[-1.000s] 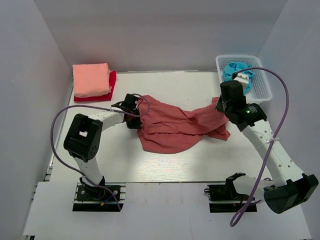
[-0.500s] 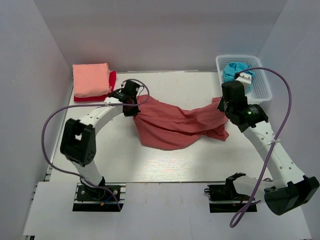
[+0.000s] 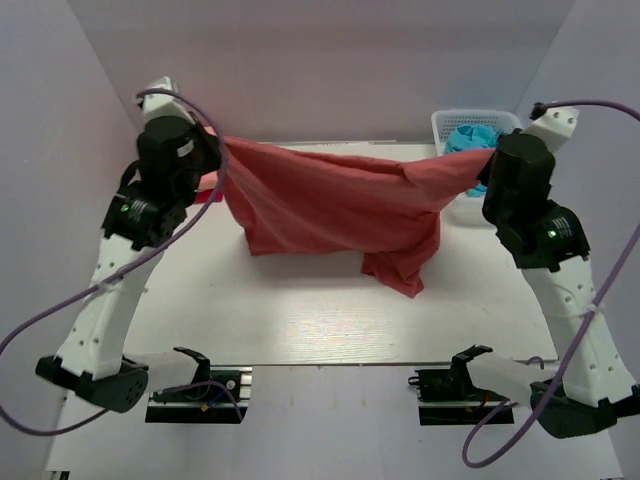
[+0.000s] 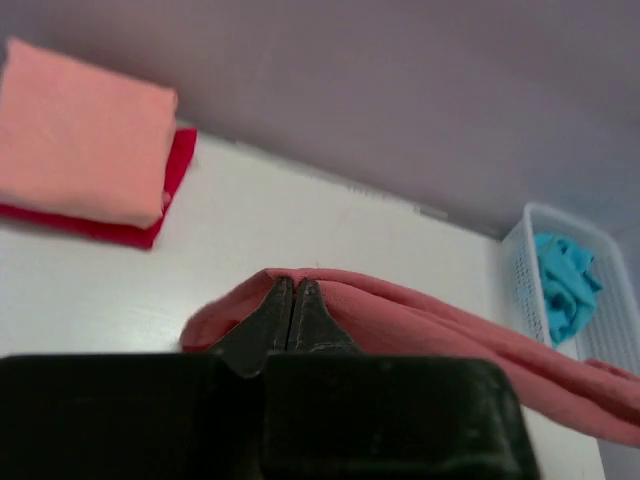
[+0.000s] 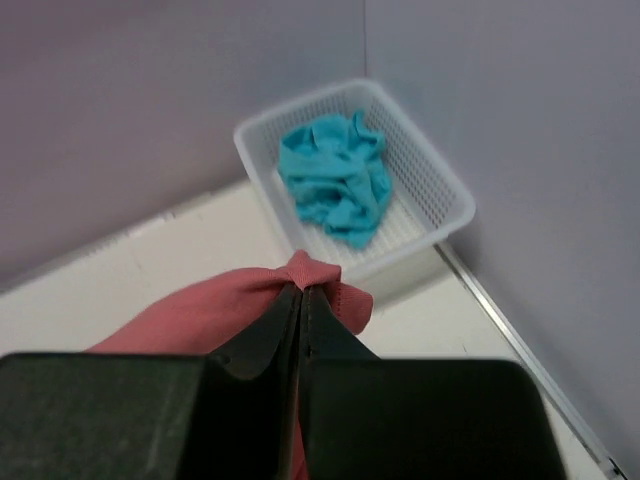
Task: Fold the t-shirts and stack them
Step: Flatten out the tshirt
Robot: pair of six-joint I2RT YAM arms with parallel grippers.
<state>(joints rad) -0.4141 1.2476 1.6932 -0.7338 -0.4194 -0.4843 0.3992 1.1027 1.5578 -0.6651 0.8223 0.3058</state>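
Observation:
The large brick-red t-shirt (image 3: 330, 205) hangs stretched between my two grippers, high above the table, its lower edge drooping at the right. My left gripper (image 3: 212, 143) is shut on its left end, seen in the left wrist view (image 4: 292, 282) with cloth (image 4: 420, 320) draped over the fingertips. My right gripper (image 3: 490, 155) is shut on its right end, seen in the right wrist view (image 5: 302, 290). The folded salmon-pink t-shirt (image 4: 80, 145) lies on the folded bright red one (image 4: 150, 215) at the back left; my left arm hides them in the top view.
A white mesh basket (image 3: 525, 180) holding a crumpled turquoise cloth (image 3: 470, 140) stands at the back right, just behind my right gripper; it also shows in the right wrist view (image 5: 430, 240). Grey walls close in the table at the back and sides.
Both arms have lifted and spread apart, raising the brick-red t-shirt off the table and pulling it taut between them. The left arm now covers the folded stack.

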